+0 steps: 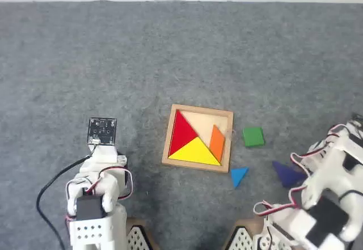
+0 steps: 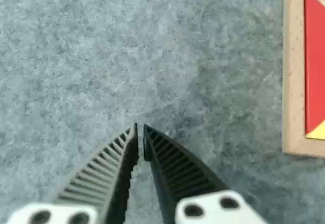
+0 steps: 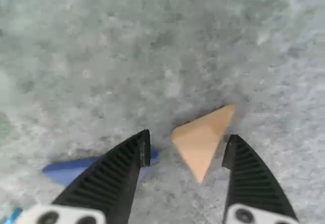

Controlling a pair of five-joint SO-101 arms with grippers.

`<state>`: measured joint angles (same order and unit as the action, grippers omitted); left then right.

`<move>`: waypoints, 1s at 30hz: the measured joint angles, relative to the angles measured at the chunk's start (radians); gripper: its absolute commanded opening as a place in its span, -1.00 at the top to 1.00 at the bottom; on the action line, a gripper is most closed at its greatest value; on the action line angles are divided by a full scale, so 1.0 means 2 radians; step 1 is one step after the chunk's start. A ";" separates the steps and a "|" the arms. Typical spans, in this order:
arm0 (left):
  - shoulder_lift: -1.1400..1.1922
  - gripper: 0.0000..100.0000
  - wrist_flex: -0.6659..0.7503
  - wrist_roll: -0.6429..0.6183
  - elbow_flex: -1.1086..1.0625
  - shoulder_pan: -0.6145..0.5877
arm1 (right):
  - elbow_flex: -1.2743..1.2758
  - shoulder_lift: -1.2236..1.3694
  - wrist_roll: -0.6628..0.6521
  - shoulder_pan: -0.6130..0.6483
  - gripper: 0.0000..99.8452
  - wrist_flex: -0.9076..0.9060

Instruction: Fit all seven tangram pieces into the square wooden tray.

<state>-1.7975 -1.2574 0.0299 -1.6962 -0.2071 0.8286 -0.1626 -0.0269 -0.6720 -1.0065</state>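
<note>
Grey felt desk (image 1: 113, 63). Your right tool (image 3: 188, 142), released, straddles the tan triangle (image 3: 203, 137) by the front right corner, apex toward the wrist. The tray (image 1: 202, 109) sits mid-desk; your left tool (image 2: 140, 130), clenched and empty, is farther off.

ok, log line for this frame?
tray: red, yellow, orange in | loose: green square, blue triangle, purple piece | right gripper: open, astride tan triangle | left gripper: shut
</note>
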 measured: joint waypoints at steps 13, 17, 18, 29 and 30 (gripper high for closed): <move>0.000 0.96 0.000 0.000 0.000 0.000 | -0.001 0.012 0.000 -0.015 0.68 0.005; 0.000 0.96 0.000 0.000 0.000 0.000 | -0.001 0.012 0.000 -0.015 0.69 0.005; 0.000 0.96 0.000 0.000 0.000 0.000 | -0.001 0.012 0.000 -0.015 0.69 0.005; 0.000 0.96 0.000 0.000 0.000 0.000 | -0.050 0.012 0.000 0.000 0.69 -0.045; 0.000 0.96 0.000 0.000 0.000 0.000 | -0.058 0.012 0.000 0.008 0.69 -0.054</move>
<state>-1.7975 -1.2574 0.0299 -1.6962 -0.2071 0.7135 -0.1381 -0.0269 -0.6567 -1.1155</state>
